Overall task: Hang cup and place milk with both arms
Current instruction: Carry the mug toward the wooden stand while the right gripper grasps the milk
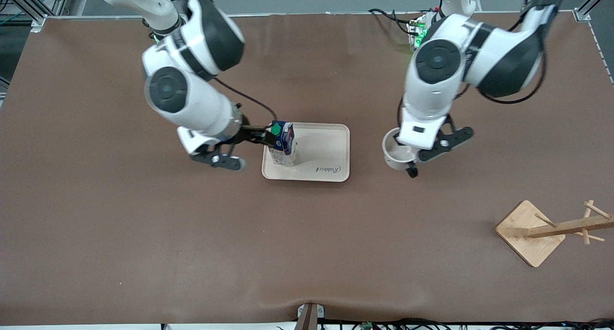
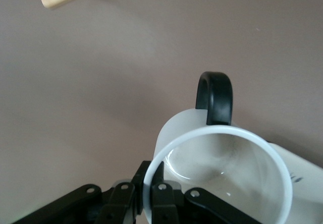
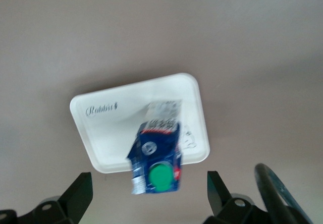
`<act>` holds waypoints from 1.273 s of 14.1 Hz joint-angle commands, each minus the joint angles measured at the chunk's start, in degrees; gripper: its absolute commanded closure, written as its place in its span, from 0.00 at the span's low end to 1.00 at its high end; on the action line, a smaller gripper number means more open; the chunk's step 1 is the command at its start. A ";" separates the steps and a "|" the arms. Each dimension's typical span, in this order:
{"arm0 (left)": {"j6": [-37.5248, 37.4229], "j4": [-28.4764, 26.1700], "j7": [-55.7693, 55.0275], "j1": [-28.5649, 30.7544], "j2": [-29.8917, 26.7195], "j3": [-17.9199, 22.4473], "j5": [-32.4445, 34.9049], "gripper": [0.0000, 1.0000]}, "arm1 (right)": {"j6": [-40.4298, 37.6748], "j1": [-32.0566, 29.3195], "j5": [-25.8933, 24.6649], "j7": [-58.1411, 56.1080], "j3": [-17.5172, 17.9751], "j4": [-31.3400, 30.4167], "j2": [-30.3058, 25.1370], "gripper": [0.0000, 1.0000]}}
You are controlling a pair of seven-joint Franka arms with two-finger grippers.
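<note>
Brown table (image 1: 144,224); left tool (image 1: 405,150) partly hides cup (image 1: 394,153).

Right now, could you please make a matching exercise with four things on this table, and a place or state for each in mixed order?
Things:
1. milk carton
2. cup
3. wooden rack
4. right gripper

Places or states:
A. held by its rim in the shut left gripper
B. open, with nothing in it, above the milk carton
C. stands upright on the white tray
D. on the table at the left arm's end, nearer to the front camera than the tray

Pairs: 1-C, 2-A, 3-D, 4-B
</note>
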 commanded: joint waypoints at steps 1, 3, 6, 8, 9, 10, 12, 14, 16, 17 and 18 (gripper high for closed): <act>-2.33 -0.31 11.43 6.11 -3.16 -0.20 -1.68 1.00 | 0.14 1.66 -2.63 1.04 -0.76 0.78 1.96 0.00; -2.86 0.48 20.04 10.68 -3.69 -0.11 -1.68 1.00 | -0.56 3.94 -5.54 1.30 -0.76 0.09 2.32 0.00; -2.86 3.12 28.84 15.00 -2.99 0.07 -2.03 1.00 | -0.21 5.61 -5.55 2.09 -0.76 -1.15 3.46 0.00; -2.78 3.91 34.90 18.15 -2.37 0.16 -1.76 1.00 | -0.21 6.67 -5.55 2.96 -0.76 -1.24 4.51 0.00; -2.69 4.44 37.89 19.82 -2.20 0.16 -1.59 1.00 | -0.12 6.93 -5.63 2.97 -0.84 -1.85 4.52 0.00; -2.69 5.05 42.27 21.49 -2.11 0.16 -1.59 1.00 | 0.05 6.85 -5.63 3.06 -0.76 -2.37 4.52 0.00; -2.08 5.50 51.59 25.80 -1.67 0.16 -1.85 1.00 | 0.58 6.94 -5.63 3.06 -0.76 -3.34 4.52 0.00; -1.55 8.03 58.19 27.75 0.60 0.24 -1.42 1.00 | 2.25 8.25 -5.63 3.06 -0.84 -4.57 4.60 0.00; -1.02 10.41 63.21 29.32 2.63 0.24 -1.15 1.00 | 2.69 8.08 -5.72 3.06 -0.84 -6.41 4.52 0.00; -0.41 11.11 65.67 30.12 3.33 0.24 -1.15 1.00 | 3.13 8.08 -5.81 3.06 -0.93 -7.38 4.43 0.00; 0.99 11.21 68.48 30.99 3.69 0.33 -1.06 1.00 | 3.65 8.25 -5.81 3.06 -0.93 -7.56 4.43 0.00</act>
